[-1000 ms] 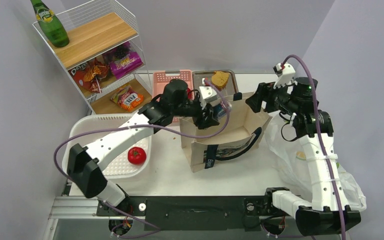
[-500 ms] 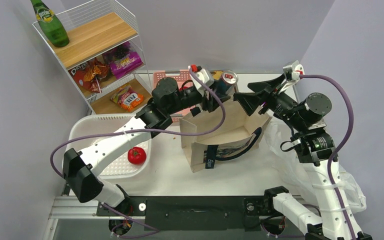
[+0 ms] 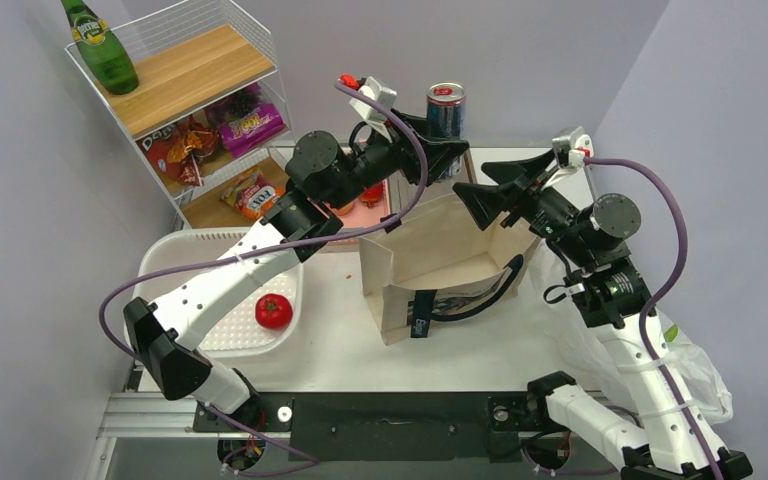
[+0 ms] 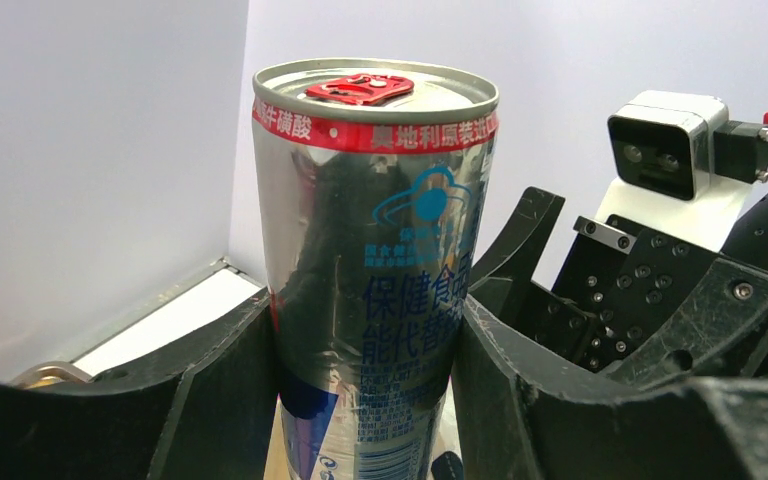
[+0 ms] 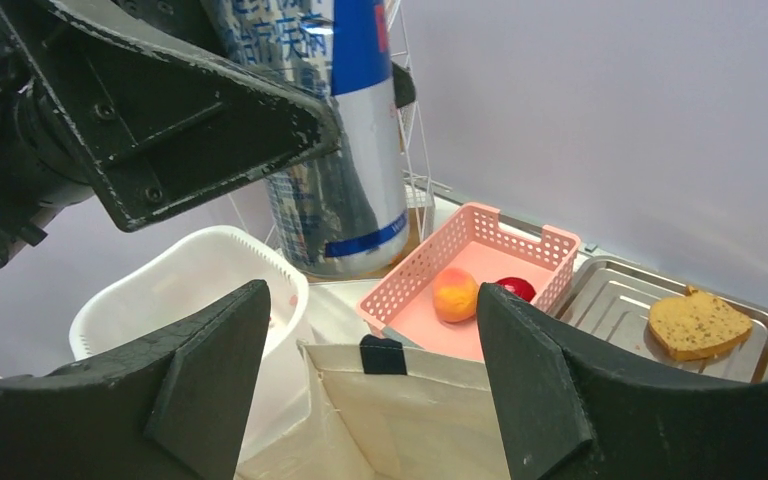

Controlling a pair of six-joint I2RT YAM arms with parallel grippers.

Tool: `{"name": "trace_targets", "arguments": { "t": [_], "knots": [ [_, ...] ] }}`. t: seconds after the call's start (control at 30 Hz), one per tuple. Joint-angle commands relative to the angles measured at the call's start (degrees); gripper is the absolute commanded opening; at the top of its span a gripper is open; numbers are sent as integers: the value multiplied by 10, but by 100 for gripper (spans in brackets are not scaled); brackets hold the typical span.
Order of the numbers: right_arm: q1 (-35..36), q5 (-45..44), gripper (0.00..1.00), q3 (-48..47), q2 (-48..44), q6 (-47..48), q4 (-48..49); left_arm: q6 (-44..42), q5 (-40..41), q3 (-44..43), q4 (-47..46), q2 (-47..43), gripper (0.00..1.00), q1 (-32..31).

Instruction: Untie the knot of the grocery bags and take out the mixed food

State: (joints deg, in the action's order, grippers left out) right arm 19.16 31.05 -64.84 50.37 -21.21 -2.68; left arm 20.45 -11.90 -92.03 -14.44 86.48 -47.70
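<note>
White counter (image 3: 340,340) fills the middle of the overhead frame. Wire shelf (image 3: 185,75) stands upper left. Thin plastic bag (image 3: 705,385) lies crumpled lower right, partly under the right arm. Cream canvas tote (image 3: 440,250) stands centre frame with its mouth open and navy handles hanging down its near side. White tub (image 3: 160,262) sits left of the tote.

Left pincer (image 3: 447,145), top centre, is clamped on the can (image 3: 445,105), one finger on each side. The can is upright in the air, red tab up, beyond the tote's far rim. Right pincer (image 3: 500,185) is spread wide with nothing in it, just right of the can, over the tote's far right corner.

Right wrist view: pink basket (image 5: 480,222) sits behind the tote and a metal tray (image 5: 610,300) is just right of it.

Green bottle (image 3: 100,48) stands on the shelf's top board. Crisp packets (image 3: 175,150) and a purple packet (image 3: 250,125) lie on the tiers below. Bread slice (image 5: 698,325) lies in the tray. Tomato (image 3: 273,311) sits in the tub. Peach (image 5: 455,295) and red fruit (image 5: 515,288) sit side by side in the pink basket.
</note>
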Motion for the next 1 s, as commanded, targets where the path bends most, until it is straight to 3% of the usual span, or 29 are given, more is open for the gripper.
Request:
{"name": "trace_targets", "arguments": {
  "t": [0.0, 0.33, 0.4, 0.47, 0.5, 0.53, 0.57, 0.6, 0.77, 0.83, 0.97],
  "knots": [
    [26, -29, 72, -21, 2, 19, 39, 39, -5, -39, -70, 1, 0, -16],
    [82, -123, 69, -56, 29, 69, -18, 37, -49, -63, -65, 17, 0, -46],
    [83, -128, 61, -56, 30, 75, -17, 38, -52, -60, -63, 14, 0, -50],
    [83, -128, 40, -55, 29, 81, -16, 36, -58, -58, -59, 11, 0, -53],
    [83, -127, 25, -53, 28, 83, -14, 33, -59, -55, -57, 9, 2, -53],
    [83, -127, 18, -50, 24, 85, -14, 24, -62, -53, -50, 5, 5, -52],
    [83, -128, 4, -49, 22, 85, -11, 18, -65, -49, -45, 2, 9, -52],
    [83, -133, 1, -46, 17, 84, -11, -2, -67, -48, -33, -3, 10, -50],
    [82, -140, 0, -29, -6, 86, -12, -53, -55, -58, 46, -22, 38, -31],
    [82, -132, 0, -20, -13, 89, -10, -46, -57, -66, 60, -24, 45, -14],
    [83, -110, 0, -12, -13, 90, -13, -47, -74, -83, 71, -20, 49, 0]
  ]
}}
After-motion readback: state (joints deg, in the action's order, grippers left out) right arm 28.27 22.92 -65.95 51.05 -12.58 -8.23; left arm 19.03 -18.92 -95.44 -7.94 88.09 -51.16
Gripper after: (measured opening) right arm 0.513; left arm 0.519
